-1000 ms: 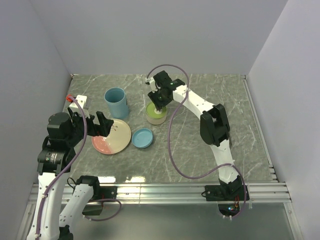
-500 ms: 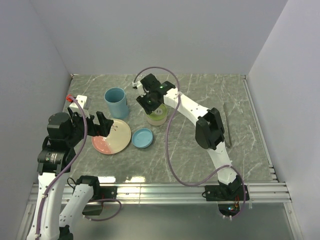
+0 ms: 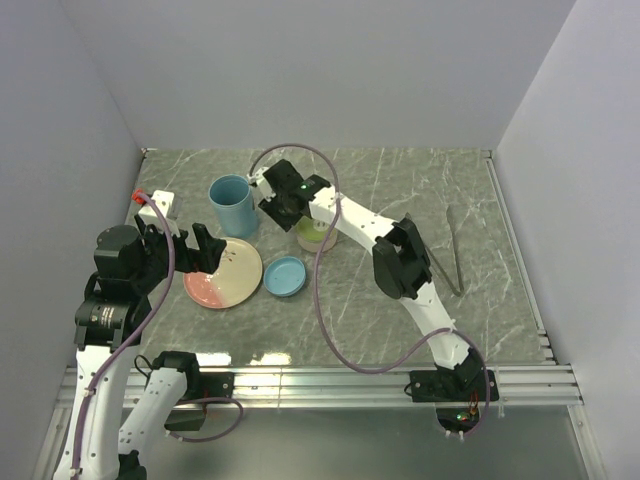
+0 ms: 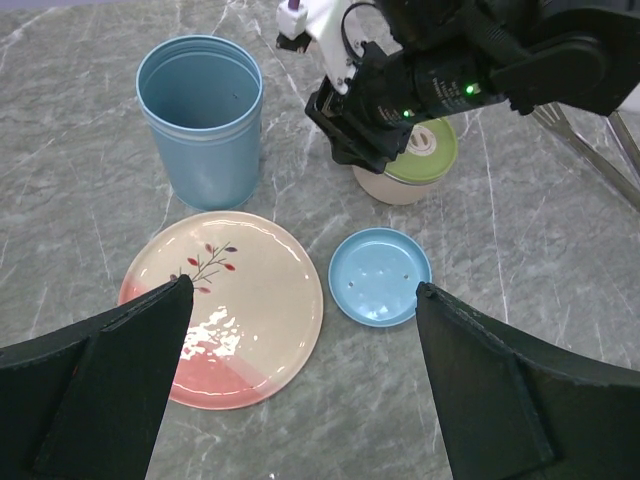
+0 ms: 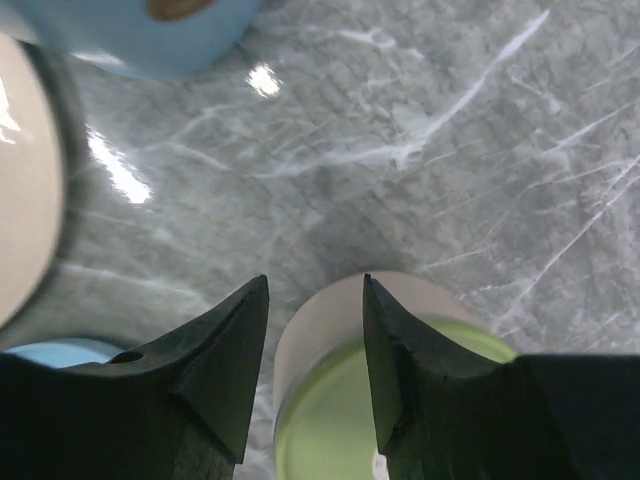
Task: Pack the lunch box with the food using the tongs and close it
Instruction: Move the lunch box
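The lunch box stands in parts: a tall open blue cylinder [image 3: 233, 203] [image 4: 200, 120], a beige tub with a green lid [image 3: 318, 236] [image 4: 415, 165] [image 5: 340, 400], and a flat blue lid [image 3: 285, 275] [image 4: 380, 276]. My right gripper [image 3: 283, 207] [image 5: 314, 290] hangs open between cylinder and tub, over the tub's left edge, with nothing between its fingers. The tongs [image 3: 452, 250] [image 4: 590, 145] lie on the table far right, untouched. My left gripper [image 3: 188, 255] [image 4: 302, 290] is wide open above the plate's near edge. No food is in view.
The pink-and-cream plate [image 3: 225, 275] [image 4: 230, 300] lies bare at the left, beside the blue lid. A small white block with a red tip [image 3: 158, 203] sits on my left arm's wrist. A metal rail [image 3: 330, 380] runs along the near edge.
My right gripper has swung left from above the green-lidded tub to the gap beside the blue cylinder, and the arm no longer covers the tongs. The left arm has not moved.
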